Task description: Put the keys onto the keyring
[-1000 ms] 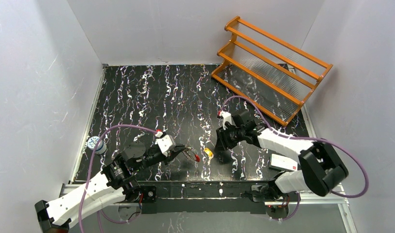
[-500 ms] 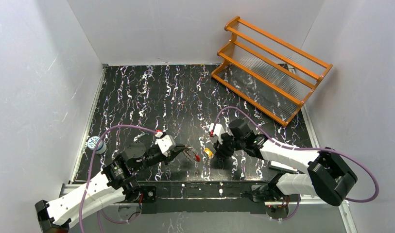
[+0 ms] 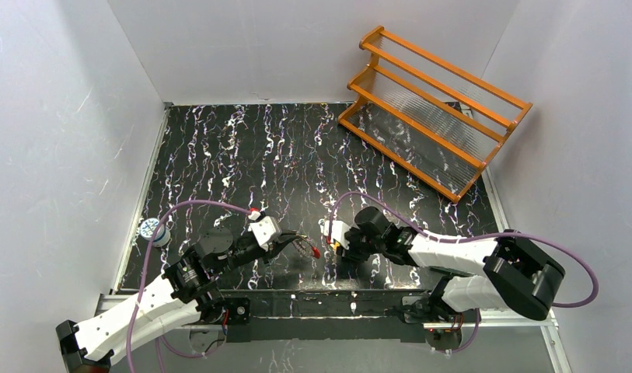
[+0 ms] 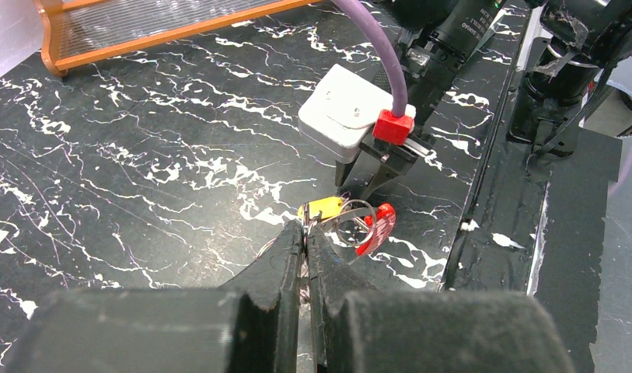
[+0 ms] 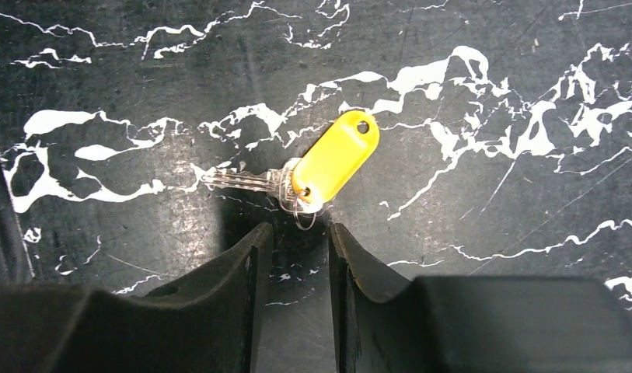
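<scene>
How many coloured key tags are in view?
2. Yellow tag lies on the table before the right gripper; red tag is on the ring pinched by the left gripper. Others may be hidden.

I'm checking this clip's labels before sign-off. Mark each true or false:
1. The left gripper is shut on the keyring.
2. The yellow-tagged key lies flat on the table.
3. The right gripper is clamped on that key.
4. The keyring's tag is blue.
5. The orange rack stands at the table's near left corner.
1. The left gripper is shut on the keyring: true.
2. The yellow-tagged key lies flat on the table: true.
3. The right gripper is clamped on that key: false. Its fingers are open and the key lies just ahead of them.
4. Blue tag: false. It is a red tag.
5. False. The orange rack stands at the far right.
</scene>
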Tool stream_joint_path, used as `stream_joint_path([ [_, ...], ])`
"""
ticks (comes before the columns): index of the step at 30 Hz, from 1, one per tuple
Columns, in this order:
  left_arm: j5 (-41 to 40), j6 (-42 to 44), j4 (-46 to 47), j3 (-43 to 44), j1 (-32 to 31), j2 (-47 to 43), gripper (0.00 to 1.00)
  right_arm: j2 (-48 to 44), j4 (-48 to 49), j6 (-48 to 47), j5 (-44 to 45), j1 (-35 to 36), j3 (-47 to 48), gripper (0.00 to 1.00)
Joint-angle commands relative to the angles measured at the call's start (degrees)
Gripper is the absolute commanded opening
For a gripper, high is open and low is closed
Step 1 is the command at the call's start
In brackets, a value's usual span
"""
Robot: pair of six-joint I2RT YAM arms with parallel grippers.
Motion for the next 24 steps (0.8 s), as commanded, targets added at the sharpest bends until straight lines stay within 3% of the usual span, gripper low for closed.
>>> stream_joint_path([
  [1,-0.15,0.64,1.78,-0.49,-0.20,-0.71,0.00,0.41,4.10,-2.19,3.29,1.08,-0.75,0.40],
  [13,-0.35,0.77,1.01,0.04,-0.19,-0.97,0.00,2.55,5.55,-3.85,3.66,1.31,-0.31,0.27],
  [15,-0.28,0.73,0.99,0.11,-0.19,-1.00,0.00,2.40,5.55,-3.84,3.35,1.35,-0.31,0.20],
  [18,-0.41,0.81,0.58,0.29,-0.19,-1.10,0.00,2.00,5.40,-3.65,2.81,1.34,-0.31,0.01],
  [24,-0.74,0.73,-0.22,0.30,-0.19,-1.65,0.00,-3.88,4.04,-2.74,4.21,1.31,0.41,0.01],
])
